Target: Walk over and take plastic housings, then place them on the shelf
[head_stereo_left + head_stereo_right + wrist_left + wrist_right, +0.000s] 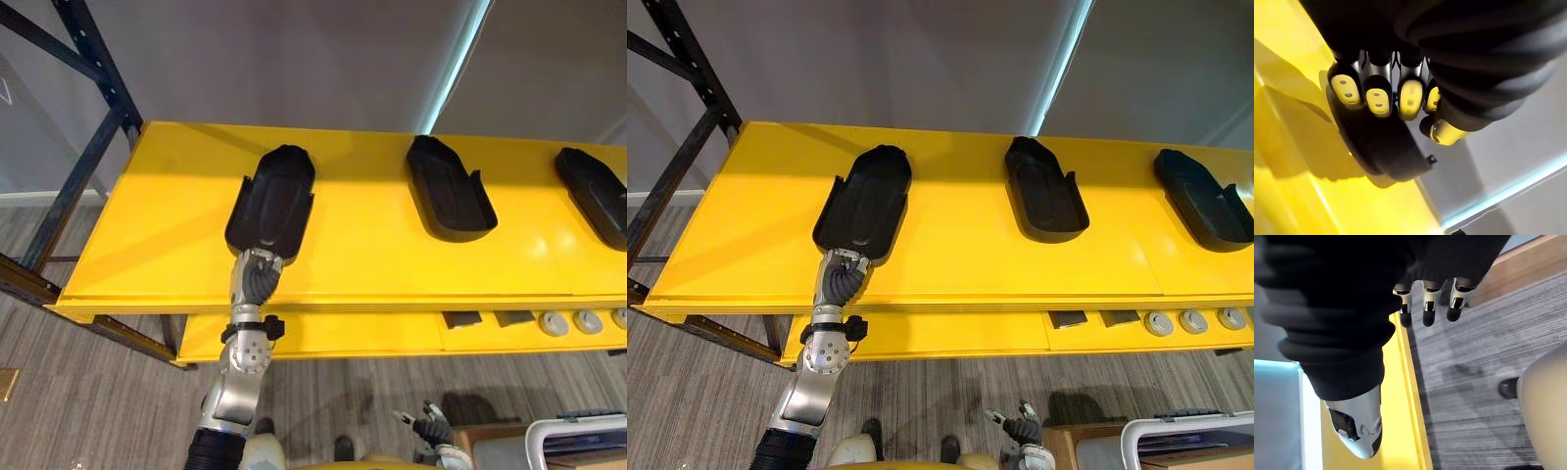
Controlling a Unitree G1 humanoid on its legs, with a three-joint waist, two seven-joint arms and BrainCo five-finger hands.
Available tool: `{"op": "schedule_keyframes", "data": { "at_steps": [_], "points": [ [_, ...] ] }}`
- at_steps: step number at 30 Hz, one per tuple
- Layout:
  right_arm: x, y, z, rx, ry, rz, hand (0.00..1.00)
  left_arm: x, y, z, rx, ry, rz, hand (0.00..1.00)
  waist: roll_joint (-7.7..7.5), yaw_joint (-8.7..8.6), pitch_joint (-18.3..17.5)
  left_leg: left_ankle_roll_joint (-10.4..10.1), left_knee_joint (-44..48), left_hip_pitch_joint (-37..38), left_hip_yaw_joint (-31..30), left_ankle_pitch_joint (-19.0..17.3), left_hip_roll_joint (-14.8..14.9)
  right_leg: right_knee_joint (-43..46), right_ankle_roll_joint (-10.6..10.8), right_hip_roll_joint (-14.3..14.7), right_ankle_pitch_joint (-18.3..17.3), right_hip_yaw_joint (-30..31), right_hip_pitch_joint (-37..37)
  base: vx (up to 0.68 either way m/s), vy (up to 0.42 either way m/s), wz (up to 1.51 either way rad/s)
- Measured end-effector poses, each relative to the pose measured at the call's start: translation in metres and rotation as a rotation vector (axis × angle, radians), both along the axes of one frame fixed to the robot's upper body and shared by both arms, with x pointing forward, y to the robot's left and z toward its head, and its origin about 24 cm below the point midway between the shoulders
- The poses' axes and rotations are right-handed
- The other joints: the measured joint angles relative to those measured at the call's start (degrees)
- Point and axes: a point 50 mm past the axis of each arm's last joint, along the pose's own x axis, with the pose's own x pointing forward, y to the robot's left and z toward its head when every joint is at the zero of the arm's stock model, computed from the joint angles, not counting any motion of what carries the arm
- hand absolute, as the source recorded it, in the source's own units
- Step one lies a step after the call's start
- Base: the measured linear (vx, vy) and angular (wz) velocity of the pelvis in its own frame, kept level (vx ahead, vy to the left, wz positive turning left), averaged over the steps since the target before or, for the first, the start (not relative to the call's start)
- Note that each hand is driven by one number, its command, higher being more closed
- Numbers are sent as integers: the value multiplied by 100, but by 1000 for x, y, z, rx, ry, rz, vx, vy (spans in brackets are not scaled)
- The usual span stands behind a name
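Top level of yellow shelf (pixel 372 269): three black plastic housings in a row, hollow side up, well apart from each other.

Left housing (pixel 272 196): held slightly above the shelf top, long axis running front to back, slightly angled. Left hand (pixel 257 274) reaches up from below the front edge and grips its near end. In the left wrist view the fingers (pixel 1376 95) curl over the housing's rim, thumb tucked underneath.

Middle housing (pixel 449 191) and right housing (pixel 596 191): both resting on the shelf, no hand near them.

Right hand (pixel 431 428): low, over the grey floor (pixel 98 411), well below the shelf. Fingers (pixel 1429 308) loosely spread, holding nothing.

Lower level (pixel 323 338): small round grey pieces (pixel 554 323) and dark squarish pieces (pixel 462 319) towards the right end.

Dark metal frame (pixel 93 162) stands at the shelf's left end.
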Motion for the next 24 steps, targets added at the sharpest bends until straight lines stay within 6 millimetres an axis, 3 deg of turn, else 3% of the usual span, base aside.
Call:
{"op": "schedule_keyframes", "data": {
  "at_steps": [9,14,18,22,24],
  "points": [
    [0,0,0,2,0,1,0,24,-9,8,76,-4,-78,100,4,-107,-13,0,-12,-132,33,4,-10,54,7,10,-4,81,-206,3,1,-4],
    [1,0,0,2,-2,1,0,27,-11,9,98,-4,-96,100,7,-117,-15,-8,-38,-132,49,16,-8,61,7,15,-3,97,-233,9,-2,-1],
    [4,0,1,2,-12,3,0,34,-8,6,127,12,-96,100,6,-122,-75,-25,-414,14,71,244,-90,102,3,-11,8,96,-283,-5,-7,2],
    [4,0,1,1,-12,0,0,33,-8,4,122,16,-95,100,5,-120,-78,-9,-497,65,61,309,-101,104,5,-46,31,93,-268,-17,-2,2],
    [2,0,0,1,-8,-1,0,26,-9,15,104,-36,-99,100,5,-132,-78,0,-494,82,21,316,-120,96,9,-59,35,66,-224,-31,-1,8]
  ]
}}
